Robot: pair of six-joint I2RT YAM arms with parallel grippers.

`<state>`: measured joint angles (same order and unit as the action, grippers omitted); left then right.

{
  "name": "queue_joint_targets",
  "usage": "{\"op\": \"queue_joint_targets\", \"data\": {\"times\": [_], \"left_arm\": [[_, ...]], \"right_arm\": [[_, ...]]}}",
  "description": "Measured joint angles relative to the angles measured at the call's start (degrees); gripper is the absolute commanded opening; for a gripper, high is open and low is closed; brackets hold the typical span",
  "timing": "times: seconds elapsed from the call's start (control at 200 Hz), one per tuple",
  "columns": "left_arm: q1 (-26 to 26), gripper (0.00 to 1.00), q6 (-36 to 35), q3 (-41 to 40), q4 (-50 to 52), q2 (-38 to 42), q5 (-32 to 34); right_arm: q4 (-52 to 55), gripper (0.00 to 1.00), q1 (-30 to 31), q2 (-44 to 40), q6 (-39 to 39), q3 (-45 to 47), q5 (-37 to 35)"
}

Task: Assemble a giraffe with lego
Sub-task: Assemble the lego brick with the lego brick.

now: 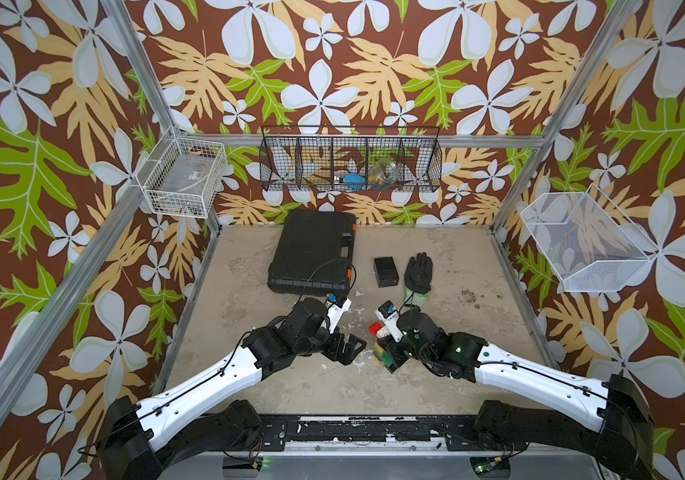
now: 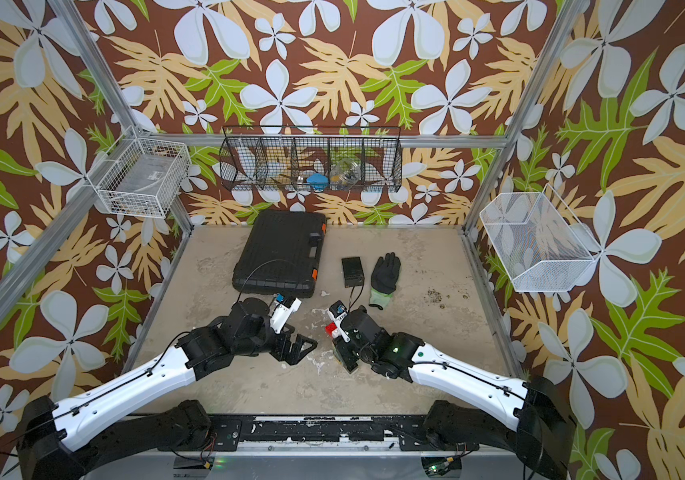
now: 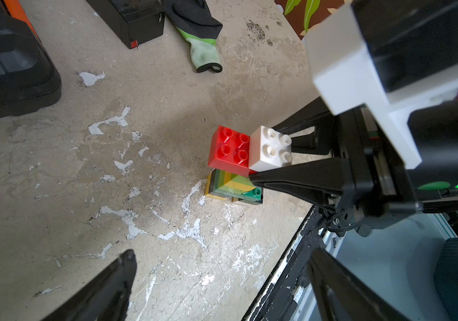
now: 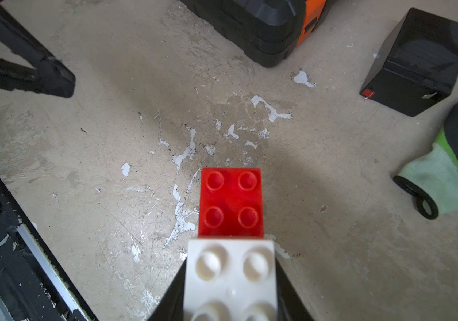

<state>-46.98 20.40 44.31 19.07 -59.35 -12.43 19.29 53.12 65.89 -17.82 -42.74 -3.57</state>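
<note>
The giraffe (image 1: 375, 329) stands upright on the table near its front middle, in both top views (image 2: 329, 329). Its red-and-white head (image 3: 229, 150) tops a lime-and-yellow neck (image 3: 233, 182); the dark green body and the legs below are mostly hidden. My right gripper (image 4: 230, 291) is shut on the giraffe, its black fingers (image 3: 291, 180) pressed against both sides of the white head brick (image 4: 230, 266). The red brick (image 4: 230, 203) sticks out past the fingertips. Left of the giraffe, and clear of it, my left gripper (image 1: 353, 349) stands wide open and holds nothing (image 3: 223, 254).
A large black case (image 1: 311, 253) lies at the back left. A small plain black box (image 1: 386, 271) and a black glove with a green cuff (image 1: 417, 274) lie behind the giraffe. Wire baskets (image 1: 351, 160) hang on the walls. The black front rail (image 3: 286, 266) runs close to my left gripper.
</note>
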Motion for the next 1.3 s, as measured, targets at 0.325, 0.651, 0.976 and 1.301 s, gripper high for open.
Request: {"op": "queue_joint_targets", "data": {"times": [0.325,0.651,0.976,1.301], "left_arm": [[0.17,1.00,-0.02,0.00,-0.50,0.00,0.20],[0.44,1.00,0.00,0.24,-1.31,0.44,0.52],[0.81,1.00,-0.22,0.85,-1.40,0.48,2.01],[0.94,1.00,-0.90,0.57,-1.68,0.83,4.87]], "right_arm": [[1.95,0.19,1.81,0.72,-5.03,-0.85,-3.26],[0.87,0.23,3.98,0.31,-9.33,0.57,-6.99],[5.44,0.44,5.86,-4.31,-12.35,1.60,-8.81],[10.51,0.63,6.27,-5.70,-12.33,1.64,-8.37]]}}
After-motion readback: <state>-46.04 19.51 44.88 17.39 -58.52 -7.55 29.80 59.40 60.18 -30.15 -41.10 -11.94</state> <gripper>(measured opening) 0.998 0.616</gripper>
